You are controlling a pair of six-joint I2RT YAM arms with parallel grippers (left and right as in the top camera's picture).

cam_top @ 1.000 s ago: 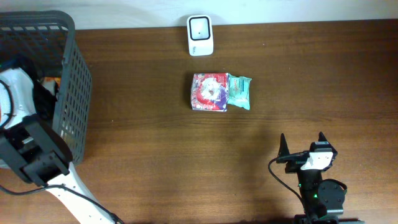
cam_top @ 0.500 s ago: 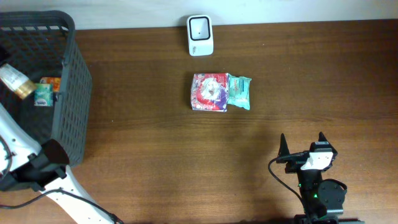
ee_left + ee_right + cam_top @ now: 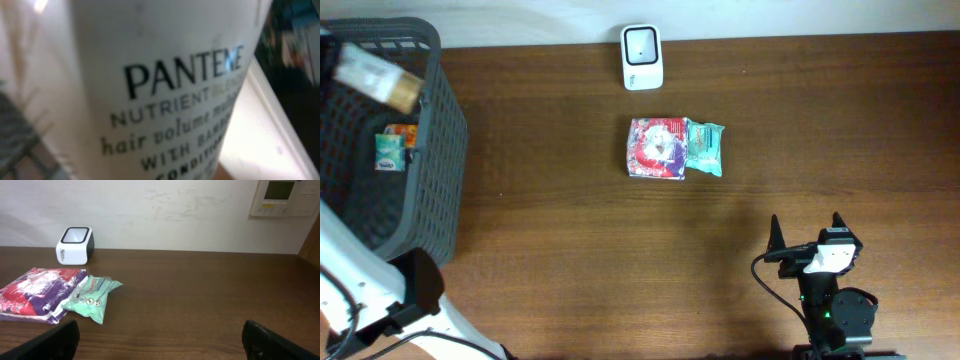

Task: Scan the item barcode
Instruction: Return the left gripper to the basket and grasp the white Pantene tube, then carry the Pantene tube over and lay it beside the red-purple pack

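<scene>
My left claw, itself unseen, is clamped on the Pantene bottle (image 3: 165,75), pressed close to my wrist camera; stiff, smooth plastic, probably slippery and hefty, best gripped mid-body; it hangs over the basket (image 3: 435,150); far off stands the scanner (image 3: 642,57); my right claw (image 3: 807,235) gapes empty.
</scene>
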